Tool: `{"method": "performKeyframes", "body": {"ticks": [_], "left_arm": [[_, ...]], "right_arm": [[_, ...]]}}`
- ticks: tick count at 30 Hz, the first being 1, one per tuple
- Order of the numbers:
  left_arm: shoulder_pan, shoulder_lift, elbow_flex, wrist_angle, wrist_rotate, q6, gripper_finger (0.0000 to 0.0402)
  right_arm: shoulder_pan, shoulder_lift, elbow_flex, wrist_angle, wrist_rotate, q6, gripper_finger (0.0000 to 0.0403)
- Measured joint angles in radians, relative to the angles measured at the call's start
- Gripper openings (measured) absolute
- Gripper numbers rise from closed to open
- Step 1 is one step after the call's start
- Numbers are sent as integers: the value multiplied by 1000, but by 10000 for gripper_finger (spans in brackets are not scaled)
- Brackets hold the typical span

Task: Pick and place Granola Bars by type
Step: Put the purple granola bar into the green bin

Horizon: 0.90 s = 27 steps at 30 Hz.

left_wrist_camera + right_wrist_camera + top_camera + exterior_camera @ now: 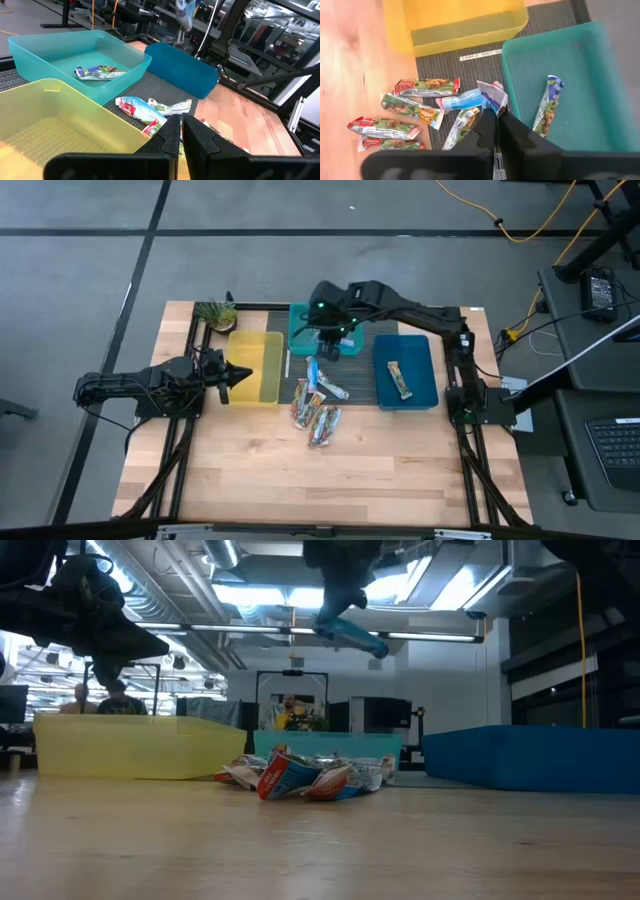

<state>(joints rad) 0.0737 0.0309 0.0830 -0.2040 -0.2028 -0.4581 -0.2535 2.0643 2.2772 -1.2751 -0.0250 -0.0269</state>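
My right gripper [497, 116] hangs high over the near edge of the teal bin [580, 75], shut on a blue-white granola bar [467, 101]. The low view shows that bar [352, 636] well above the table. Several more bars [316, 412] lie in a loose pile on the black mat and the wood in front of the bins. One bar [547, 105] lies flat in the teal bin and one [401, 380] in the blue bin [425, 352]. My left gripper [238, 376] waits shut above the left part of the yellow bin [255, 340]. My right gripper pinches the blue-white bar by one crimped end of its wrapper [492, 97] between its two fingers. The fingers come from above, slanting down. The bar is lifted clear of the pile and juts out sideways from the fingertips, tilted, its free end [375, 646] lower.
The three bins stand in a row at the far side: yellow, teal, blue. A small potted plant [215, 312] stands at the far left corner. Bare wood lies on the near half of the table [320, 480]. A white label strip [480, 56] lies on the mat.
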Motion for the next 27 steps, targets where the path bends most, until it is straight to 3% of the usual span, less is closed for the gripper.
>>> {"method": "performKeyframes", "body": {"ticks": [5, 11, 18, 27], "left_arm": [[0, 0, 0, -1, -1, 0, 13], [0, 0, 0, -1, -7, 0, 13], [0, 0, 0, 0, -39, 0, 13], [0, 0, 0, 2, -93, 0, 13]], "right_arm": [[-46, -20, 1, 6, 9, -3, 24], [-174, -14, 23, 28, -53, -75, 15], [-317, -10, 46, 30, -54, -113, 20], [-346, 115, 45, 55, -54, -136, 16]]}}
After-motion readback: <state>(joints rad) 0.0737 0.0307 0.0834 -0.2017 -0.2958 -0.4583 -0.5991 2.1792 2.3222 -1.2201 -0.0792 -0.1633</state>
